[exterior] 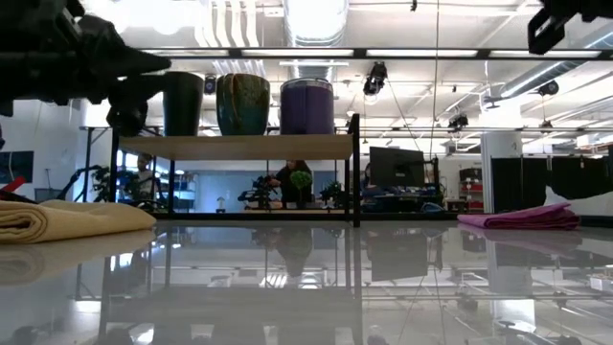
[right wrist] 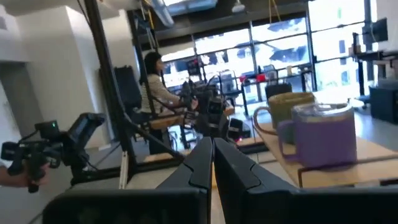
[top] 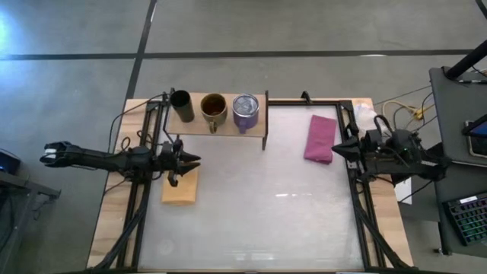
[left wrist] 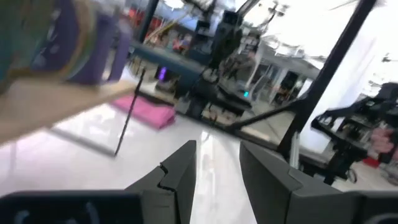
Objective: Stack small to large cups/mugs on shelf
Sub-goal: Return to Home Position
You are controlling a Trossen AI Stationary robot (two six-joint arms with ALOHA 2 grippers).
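On the light-wood shelf [top: 217, 125] at the table's far left stand, in a row from left to right, the small black cup [top: 182, 106], the tan-olive mug [top: 214, 111] and the purple tumbler [top: 246, 113] with its silvery lid. In the low view they stand upright on the shelf board [exterior: 239, 146]. My left gripper [top: 194, 160] is open and empty, in front of the shelf above the yellow cloth [top: 180, 185]. My right gripper [top: 335, 148] is shut and empty at the table's right edge.
A folded magenta cloth [top: 320, 138] lies at the table's far right. The yellow cloth lies at the left, under my left arm. The table's middle and near part is bare glossy white. A person sits in the room beyond the table [right wrist: 152, 81].
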